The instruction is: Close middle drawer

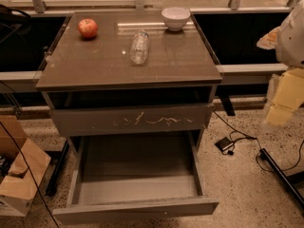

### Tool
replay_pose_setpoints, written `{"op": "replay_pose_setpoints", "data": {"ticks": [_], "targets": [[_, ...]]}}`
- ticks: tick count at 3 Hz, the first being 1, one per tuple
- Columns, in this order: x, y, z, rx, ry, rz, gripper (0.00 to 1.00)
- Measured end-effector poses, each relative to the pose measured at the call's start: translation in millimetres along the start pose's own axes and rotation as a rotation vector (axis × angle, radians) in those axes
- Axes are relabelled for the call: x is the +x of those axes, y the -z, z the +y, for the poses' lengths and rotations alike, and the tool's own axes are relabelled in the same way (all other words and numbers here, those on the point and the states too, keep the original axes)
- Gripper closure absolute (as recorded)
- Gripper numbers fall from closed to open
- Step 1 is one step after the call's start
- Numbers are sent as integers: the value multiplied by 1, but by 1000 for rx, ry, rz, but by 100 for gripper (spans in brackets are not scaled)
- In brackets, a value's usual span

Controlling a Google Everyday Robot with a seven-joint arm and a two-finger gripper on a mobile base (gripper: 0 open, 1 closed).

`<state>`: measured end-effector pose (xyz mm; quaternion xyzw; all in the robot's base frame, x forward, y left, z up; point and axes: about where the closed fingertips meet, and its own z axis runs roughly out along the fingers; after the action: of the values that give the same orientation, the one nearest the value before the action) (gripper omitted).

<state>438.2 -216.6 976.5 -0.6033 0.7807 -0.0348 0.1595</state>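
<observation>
The cabinet [47, 99] looks like grey painted board. Its top surface [180, 61] is smooth and glossy, catching pale reflections. On that surface, the apple [88, 28] has shiny red skin, the bottle [139, 46] is clear, crinkled plastic, and the bowl [175, 18] looks like white glazed ceramic. Below the top, the upper drawer front [85, 121] is matt grey with pale rough scratches. The middle drawer [137, 209] is matt, smooth and unmarked, inside and on its front. Left of the cabinet sits a brown cardboard box [19, 175]. Right of the cabinet, the gripper [280, 109] looks like pale yellowish plastic, above a speckled stone-like floor [242, 184].
</observation>
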Motion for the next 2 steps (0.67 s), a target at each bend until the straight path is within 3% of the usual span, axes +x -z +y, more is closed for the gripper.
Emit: {"op": "replay_pose_setpoints", "data": {"ticks": [1, 2], "targets": [[0, 0, 0, 0, 0, 0, 0], [0, 0, 0, 0, 0, 0, 18]]}}
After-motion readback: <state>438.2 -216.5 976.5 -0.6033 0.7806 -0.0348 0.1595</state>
